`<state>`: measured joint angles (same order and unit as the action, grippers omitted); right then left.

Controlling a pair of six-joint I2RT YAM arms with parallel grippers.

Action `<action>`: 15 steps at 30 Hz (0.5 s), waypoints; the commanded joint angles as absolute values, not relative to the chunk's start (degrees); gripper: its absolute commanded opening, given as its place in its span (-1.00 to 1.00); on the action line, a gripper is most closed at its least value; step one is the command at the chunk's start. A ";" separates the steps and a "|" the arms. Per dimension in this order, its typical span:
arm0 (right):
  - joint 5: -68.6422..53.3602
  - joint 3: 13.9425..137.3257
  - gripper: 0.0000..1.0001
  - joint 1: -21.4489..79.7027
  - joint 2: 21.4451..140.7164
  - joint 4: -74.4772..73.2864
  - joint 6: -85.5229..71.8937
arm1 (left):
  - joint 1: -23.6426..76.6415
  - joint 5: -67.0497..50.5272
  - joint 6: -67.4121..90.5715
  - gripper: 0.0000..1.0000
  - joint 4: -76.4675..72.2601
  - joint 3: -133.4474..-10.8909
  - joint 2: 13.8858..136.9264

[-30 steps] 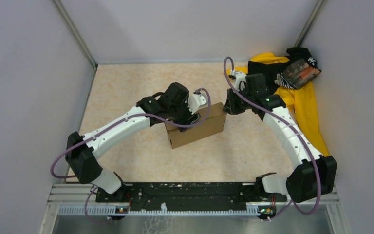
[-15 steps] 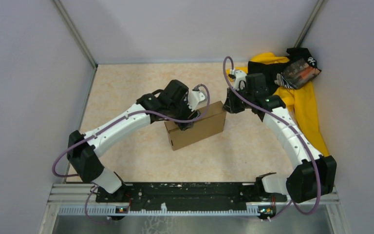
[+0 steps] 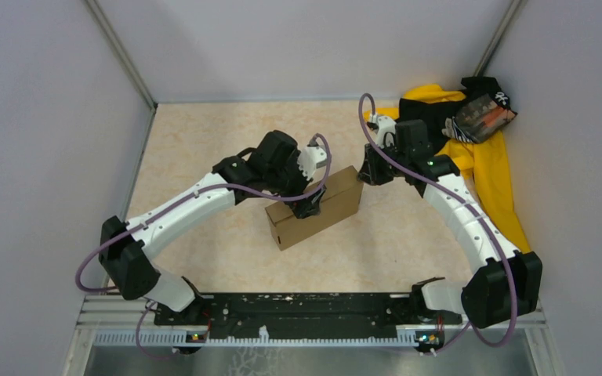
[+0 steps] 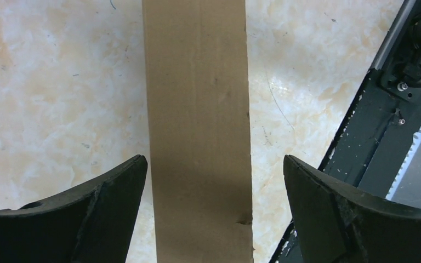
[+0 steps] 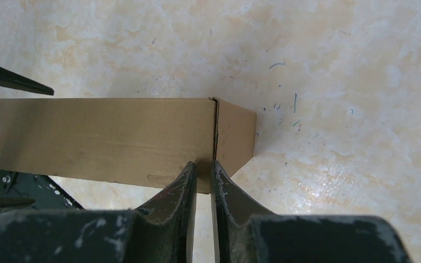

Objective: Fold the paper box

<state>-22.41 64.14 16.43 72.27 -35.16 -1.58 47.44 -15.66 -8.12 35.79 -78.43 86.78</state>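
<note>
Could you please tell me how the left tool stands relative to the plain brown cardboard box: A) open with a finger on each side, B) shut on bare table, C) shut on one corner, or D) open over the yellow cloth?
A: the left wrist view shows the left tool open, with the plain brown cardboard box lying between its two tips.

The plain brown cardboard box is matt paper, smooth with faint creases. The pale beige marbled table top looks hard and a little shiny. The black fingers of the right gripper are dull plastic, rough and scuffed. The white shell of the right arm is smooth and glossy. The yellow-and-black pile is soft cloth. The near silver rail is metal.
</note>
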 commanded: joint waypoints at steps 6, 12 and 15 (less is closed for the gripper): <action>-22.24 60.71 -0.75 17.10 72.68 -40.21 -1.25 | 47.64 -15.00 -5.56 0.97 30.62 -76.61 79.28; -22.75 60.70 -0.75 17.20 72.57 -39.99 -1.39 | 47.55 -7.91 -3.07 0.97 31.28 -80.87 75.02; -22.98 60.60 -0.75 17.23 72.55 -39.98 -1.26 | 47.55 -8.43 -1.02 0.73 34.75 -83.74 75.50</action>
<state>-22.55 63.35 16.43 71.64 -34.48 -1.58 47.48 -10.39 -4.10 33.39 -79.64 75.96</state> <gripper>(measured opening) 0.129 0.973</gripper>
